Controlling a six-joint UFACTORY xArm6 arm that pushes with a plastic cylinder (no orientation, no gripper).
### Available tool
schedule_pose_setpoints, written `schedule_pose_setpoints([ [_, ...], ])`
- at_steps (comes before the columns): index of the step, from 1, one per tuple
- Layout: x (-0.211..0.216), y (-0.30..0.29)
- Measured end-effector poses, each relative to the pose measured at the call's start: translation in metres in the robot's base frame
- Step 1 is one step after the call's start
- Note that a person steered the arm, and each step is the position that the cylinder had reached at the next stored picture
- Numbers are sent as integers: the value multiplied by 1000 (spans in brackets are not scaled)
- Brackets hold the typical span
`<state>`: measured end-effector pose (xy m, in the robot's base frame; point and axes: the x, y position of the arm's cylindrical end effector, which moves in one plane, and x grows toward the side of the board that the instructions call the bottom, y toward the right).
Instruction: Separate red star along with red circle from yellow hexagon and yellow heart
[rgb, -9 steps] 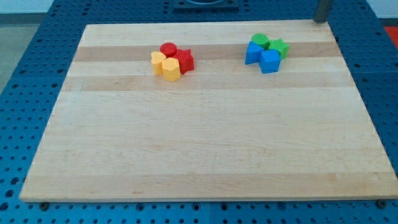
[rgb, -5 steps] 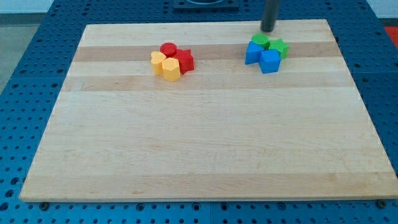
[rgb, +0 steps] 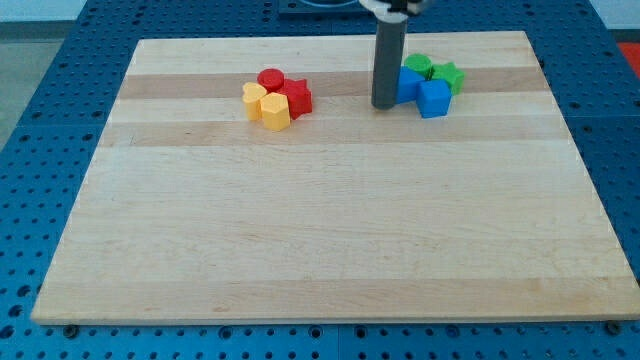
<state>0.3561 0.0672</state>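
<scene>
A red circle (rgb: 270, 78) and a red star (rgb: 295, 96) sit tight against a yellow heart (rgb: 254, 96) and a yellow hexagon (rgb: 276, 110) in one cluster at the board's upper left. The reds are on the top and right side, the yellows on the left and bottom. My tip (rgb: 384, 105) rests on the board well to the right of this cluster, just left of the blue blocks, touching none of the red or yellow blocks.
A second cluster stands at the upper right: two blue blocks (rgb: 433, 98) with a green circle (rgb: 418, 66) and a green star (rgb: 449, 76) behind them. The wooden board (rgb: 330, 240) lies on a blue perforated table.
My tip has moved from the board's top right corner leftward and down, to the left side of the blue and green cluster. No block has moved.
</scene>
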Motion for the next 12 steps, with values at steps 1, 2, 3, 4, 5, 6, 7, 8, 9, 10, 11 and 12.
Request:
schedule_pose_setpoints([
  [1, 43, -15],
  [2, 33, -39],
  [3, 9, -59],
  [4, 6, -69],
  [5, 6, -74],
  [6, 6, -83],
  [7, 6, -103],
  [8, 3, -120],
  [9, -16, -133],
  [10, -43, -142],
  [11, -55, -154],
  [12, -52, -164],
])
